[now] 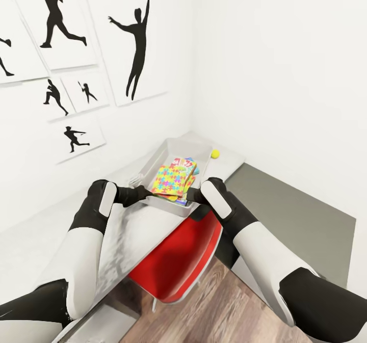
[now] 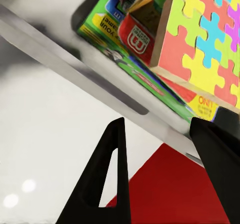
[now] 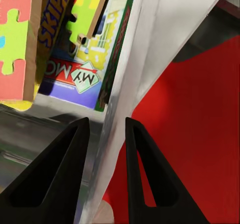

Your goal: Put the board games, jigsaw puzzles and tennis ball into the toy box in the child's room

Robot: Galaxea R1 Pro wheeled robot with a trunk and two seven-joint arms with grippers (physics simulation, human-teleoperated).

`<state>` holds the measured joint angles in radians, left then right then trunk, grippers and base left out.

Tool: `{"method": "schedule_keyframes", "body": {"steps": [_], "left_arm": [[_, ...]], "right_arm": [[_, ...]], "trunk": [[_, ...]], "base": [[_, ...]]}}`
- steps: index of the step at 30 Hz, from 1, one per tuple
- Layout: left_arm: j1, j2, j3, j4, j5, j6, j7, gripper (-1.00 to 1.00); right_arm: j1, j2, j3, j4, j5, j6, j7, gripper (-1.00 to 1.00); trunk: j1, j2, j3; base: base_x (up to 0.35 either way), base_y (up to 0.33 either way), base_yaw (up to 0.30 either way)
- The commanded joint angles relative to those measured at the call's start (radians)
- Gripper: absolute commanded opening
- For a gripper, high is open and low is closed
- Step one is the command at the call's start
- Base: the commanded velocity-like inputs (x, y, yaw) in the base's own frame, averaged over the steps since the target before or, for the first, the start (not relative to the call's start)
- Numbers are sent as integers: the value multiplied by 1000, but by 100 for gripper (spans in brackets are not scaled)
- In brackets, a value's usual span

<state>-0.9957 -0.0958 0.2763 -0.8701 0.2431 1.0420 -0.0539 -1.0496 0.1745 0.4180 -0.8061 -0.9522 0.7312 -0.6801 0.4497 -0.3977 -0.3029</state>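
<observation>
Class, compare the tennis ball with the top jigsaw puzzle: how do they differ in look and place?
The tennis ball is small, round and plain yellow-green; the top jigsaw puzzle is a flat square in many bright colours. The tennis ball lies on the table outside the toy box; the jigsaw puzzle lies inside it, on the stacked board games. Neither is held by a gripper.

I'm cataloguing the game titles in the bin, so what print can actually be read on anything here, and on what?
"SKIPB", cut off: on the purple-lettered board game in the toy box.
"MY MO", cut off, upside down: on the blue-purple board game.
"USA": small, on the green-edged board game.
"ONL", cut off: on a yellow patch of the green-edged cover in the left wrist view.
"YOUR game!": on a yellow patch of the green board game.
Most other cover print is too small or blurred.
</observation>
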Motion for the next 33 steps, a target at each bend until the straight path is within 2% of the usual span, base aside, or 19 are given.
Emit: {"method": "schedule_keyframes", "body": {"steps": [1, 15, 25, 33], "left_arm": [[-1, 0, 6, -1, 3, 5, -6, -100], [-1, 1, 6, -1, 4, 5, -6, -100], [-1, 1, 6, -1, 4, 5, -6, -100], [-1, 1, 5, -2, 4, 5, -6, -100]], "right_arm": [[-1, 0, 2, -1, -14, -1, -9, -100], [-1, 0, 2, -1, -14, -1, -9, -100], [-1, 0, 2, -1, -14, -1, -9, -100], [-1, 0, 1, -1, -14, -1, -9, -100]], "trunk": [[0, -2, -2], [0, -2, 5], [0, -2, 20], [0, -2, 33]], "base": [[-147, 105, 0], [-82, 148, 0], [-9, 21, 0], [-130, 51, 0]]}}
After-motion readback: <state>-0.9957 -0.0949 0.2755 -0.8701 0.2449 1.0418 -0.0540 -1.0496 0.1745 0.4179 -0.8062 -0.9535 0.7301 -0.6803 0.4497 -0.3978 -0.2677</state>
